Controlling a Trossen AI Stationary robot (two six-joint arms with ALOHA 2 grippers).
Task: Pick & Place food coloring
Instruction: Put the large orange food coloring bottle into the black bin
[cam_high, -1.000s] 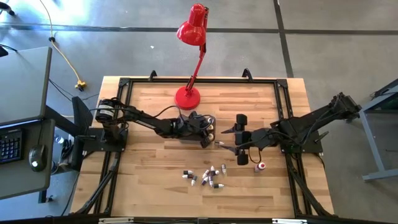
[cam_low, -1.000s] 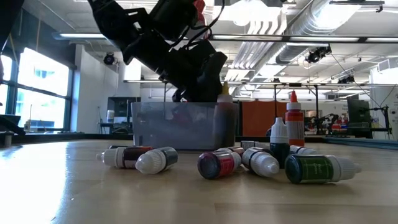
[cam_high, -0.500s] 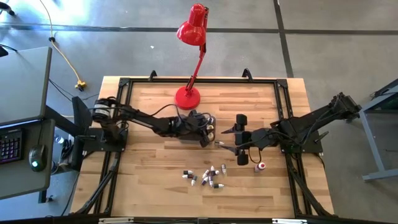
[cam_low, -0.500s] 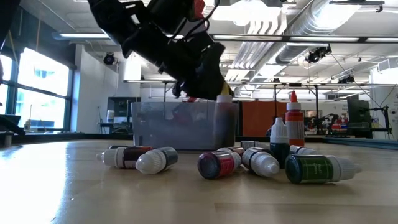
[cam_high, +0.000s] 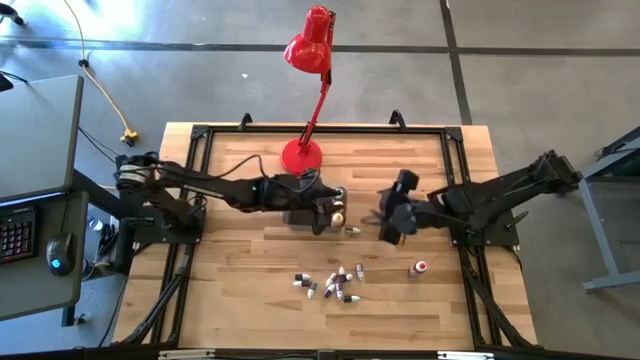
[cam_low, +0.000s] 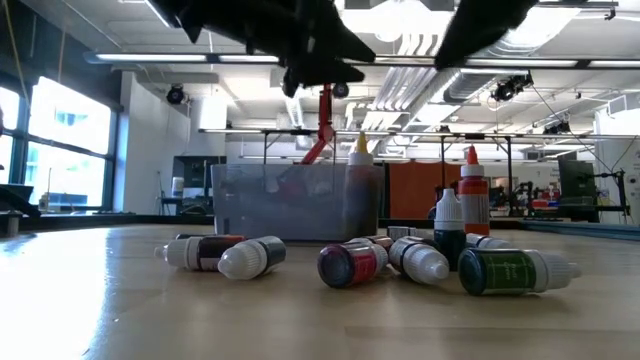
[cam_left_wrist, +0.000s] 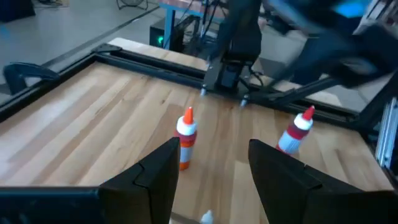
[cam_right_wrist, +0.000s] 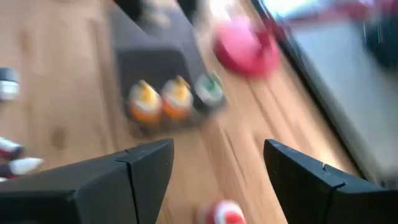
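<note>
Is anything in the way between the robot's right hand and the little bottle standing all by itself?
Nothing visible blocks it. The right gripper hangs open above the table, and the lone red bottle stands apart on bare wood, away from the bottle pile.

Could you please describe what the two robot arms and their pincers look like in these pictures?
Both arms are dark, almost black, jointed and slim, with cables running along them. The left pincer and right pincer each end in two broad, flat, matte black fingers with angular edges. No markings show.
</note>
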